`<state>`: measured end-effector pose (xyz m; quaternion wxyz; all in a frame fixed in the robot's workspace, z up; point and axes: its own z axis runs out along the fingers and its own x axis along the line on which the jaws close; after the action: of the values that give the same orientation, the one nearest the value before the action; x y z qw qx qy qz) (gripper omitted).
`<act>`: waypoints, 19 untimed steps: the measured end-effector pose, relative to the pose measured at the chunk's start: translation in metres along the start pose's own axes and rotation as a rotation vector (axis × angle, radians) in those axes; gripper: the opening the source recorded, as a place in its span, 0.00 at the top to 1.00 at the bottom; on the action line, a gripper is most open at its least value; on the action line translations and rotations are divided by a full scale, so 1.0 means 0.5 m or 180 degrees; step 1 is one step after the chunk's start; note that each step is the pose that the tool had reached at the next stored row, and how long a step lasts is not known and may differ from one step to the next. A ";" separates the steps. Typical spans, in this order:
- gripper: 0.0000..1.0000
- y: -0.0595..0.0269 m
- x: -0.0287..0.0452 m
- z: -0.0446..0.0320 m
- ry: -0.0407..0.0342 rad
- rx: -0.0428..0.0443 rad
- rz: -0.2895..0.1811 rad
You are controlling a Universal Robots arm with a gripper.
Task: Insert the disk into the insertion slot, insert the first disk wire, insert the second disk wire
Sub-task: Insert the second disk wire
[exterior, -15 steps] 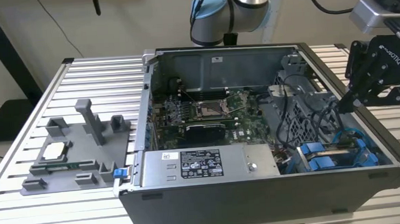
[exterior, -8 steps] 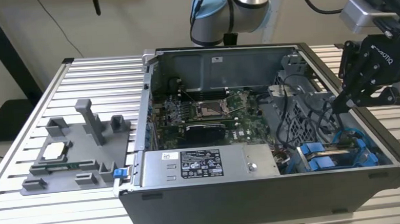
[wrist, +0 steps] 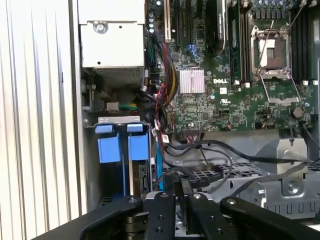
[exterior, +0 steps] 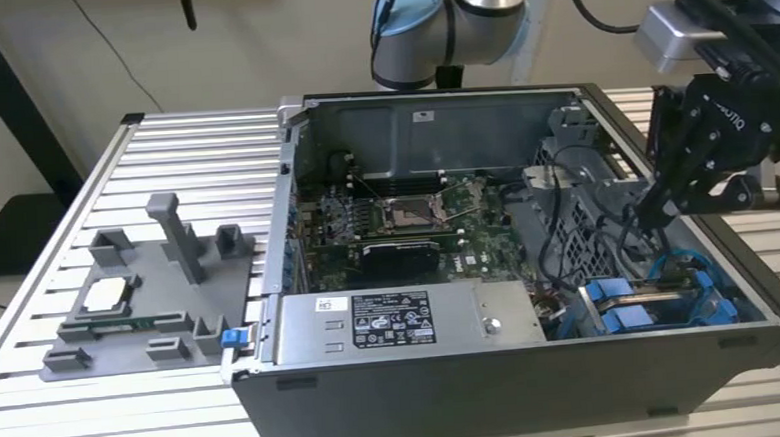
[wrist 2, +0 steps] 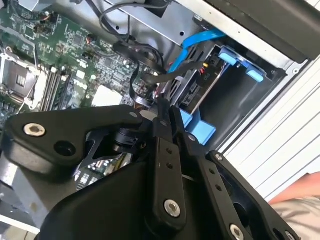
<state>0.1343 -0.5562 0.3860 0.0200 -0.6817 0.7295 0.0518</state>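
The insertion slot (exterior: 655,300), blue-railed, sits at the exterior view's lower right, just below my pincer (exterior: 660,209). My fingers are clenched together, arm reaching down from upper right.

The open grey metal computer case (exterior: 505,373) stands on the slatted metal surface (exterior: 52,396); the grey plastic fixture tray (exterior: 153,291) lies at the exterior view's left of it, the blue-railed insertion slot (exterior: 649,305) in its right front corner

Exterior view: high, angled down over computer case (exterior: 500,273). Both wrist views: close, sharing motherboard (wrist: 225,75).
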 end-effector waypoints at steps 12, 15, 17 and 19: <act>1.00 0.033 0.003 0.005 0.0182 0.0170 -0.0010; 1.00 0.040 0.003 0.008 0.0224 0.0190 -0.0012; 1.00 0.049 0.004 0.010 0.0243 0.0205 -0.0014; 1.00 0.054 0.005 0.011 0.0254 0.0216 -0.0016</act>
<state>0.1068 -0.5562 0.3816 0.0143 -0.6840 0.7294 -0.0003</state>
